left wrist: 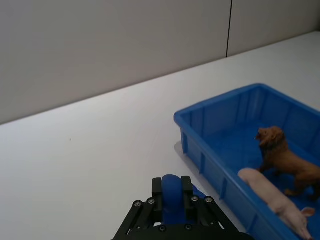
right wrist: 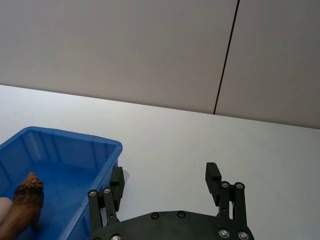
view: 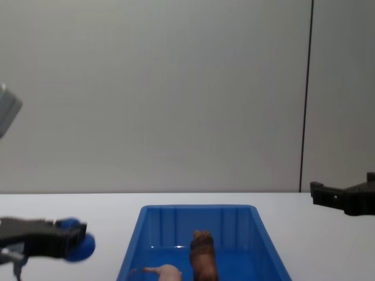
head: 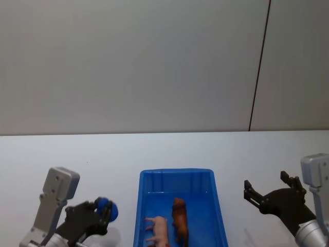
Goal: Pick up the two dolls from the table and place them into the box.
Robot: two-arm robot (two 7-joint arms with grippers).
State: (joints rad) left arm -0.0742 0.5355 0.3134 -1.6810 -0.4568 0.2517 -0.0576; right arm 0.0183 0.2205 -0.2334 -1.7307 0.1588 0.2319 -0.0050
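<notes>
Blue doll (head: 106, 209), small and rounded, sits clamped between the fingers of the left pincer (head: 103, 212), which is closed on it and held above the white desk (head: 103, 154). From the left wrist camera the doll (left wrist: 172, 196) shows as a blue lump wedged between the black fingertips (left wrist: 157, 187), and from the chest camera it (view: 75, 241) hangs off the desk surface at the pincer's tip (view: 70, 234).

Just to that pincer's right stands the box (head: 142, 206), a bright blue bin with a rimmed edge; the pincer and its doll are outside the bin's left wall, near it but not over it. Inside the box lie two more figures: a pale pink doll (head: 157, 229) on the side nearer the left pincer, and a brown shaggy doll (head: 179, 218) just beyond it, the two close together.

Well beyond the box's far wall, the right pincer (head: 267, 191) hovers over bare desk with its fingers spread apart and nothing between them (right wrist: 165, 182).
</notes>
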